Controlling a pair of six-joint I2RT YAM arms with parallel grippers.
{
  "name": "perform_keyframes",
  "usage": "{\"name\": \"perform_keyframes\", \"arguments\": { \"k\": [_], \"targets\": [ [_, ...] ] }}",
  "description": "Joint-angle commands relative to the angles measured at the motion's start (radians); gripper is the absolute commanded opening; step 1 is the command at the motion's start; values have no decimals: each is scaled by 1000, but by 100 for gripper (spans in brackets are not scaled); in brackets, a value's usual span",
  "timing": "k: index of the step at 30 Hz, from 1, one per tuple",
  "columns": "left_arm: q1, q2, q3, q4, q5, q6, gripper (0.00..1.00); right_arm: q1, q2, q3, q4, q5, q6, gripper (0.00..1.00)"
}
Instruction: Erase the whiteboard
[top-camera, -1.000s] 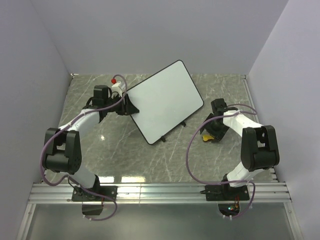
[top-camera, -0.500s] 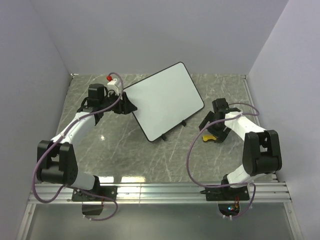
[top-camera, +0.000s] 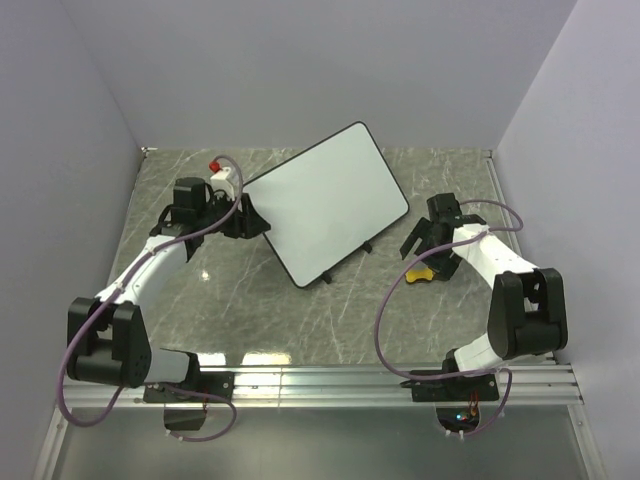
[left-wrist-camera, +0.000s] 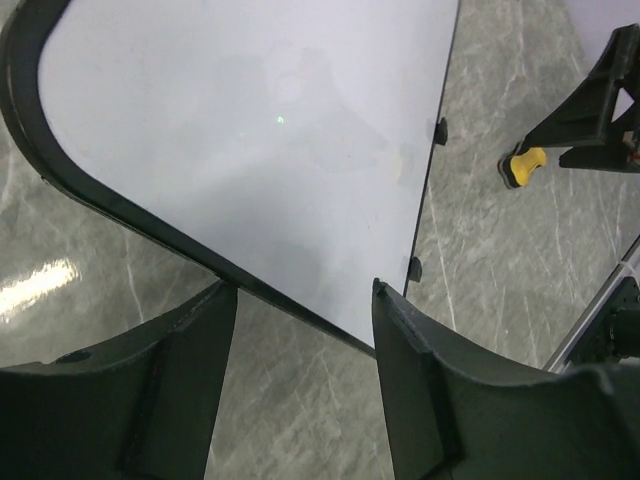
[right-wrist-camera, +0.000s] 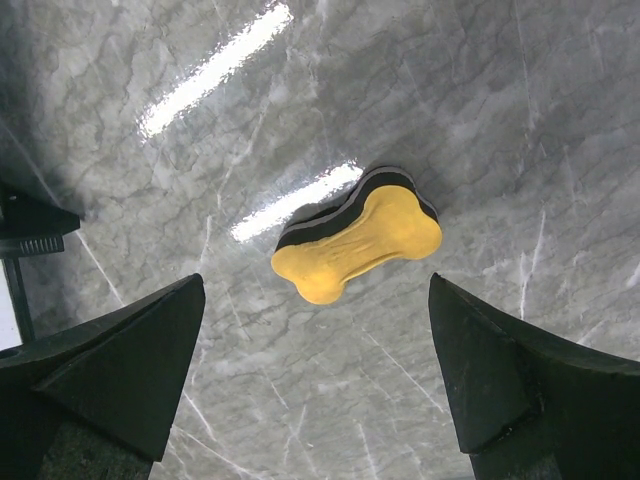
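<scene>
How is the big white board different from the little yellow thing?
The whiteboard is white with a black rim; the eraser is yellow on a dark base. The whiteboard is much bigger than the eraser. The whiteboard is a rounded rectangle; the eraser is bone-shaped. Both sit on the grey table.

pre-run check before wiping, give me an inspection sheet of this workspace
surface: grey marbled table, light glare
job's things: whiteboard set at an angle mid-table, no writing visible; yellow eraser on the table to its right
clutter: nothing seen
end effectors: left end effector open at the whiteboard's left edge; right end effector open above the eraser
cables: purple cable looped along each arm
surroundings: plain walls, metal rail at near edge
</scene>
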Motion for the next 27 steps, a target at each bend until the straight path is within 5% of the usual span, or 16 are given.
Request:
{"name": "perform_keyframes", "arguments": {
  "k": [1, 22, 24, 27],
  "targets": [
    [-2, -70, -33, -6, -45, -1, 62, -4, -46, 45, -4, 24, -15, 100],
    [-4, -325, -143, -223, -374, -83, 66, 3, -124, 74, 10, -26, -54, 100],
    [-4, -353, -112, -278, -422, -98, 68, 14, -141, 106, 14, -83, -63, 100],
    [-4, -396, -58, -356, -524, -168, 87, 46, -175, 178, 13, -172, -83, 100]
  ]
}}
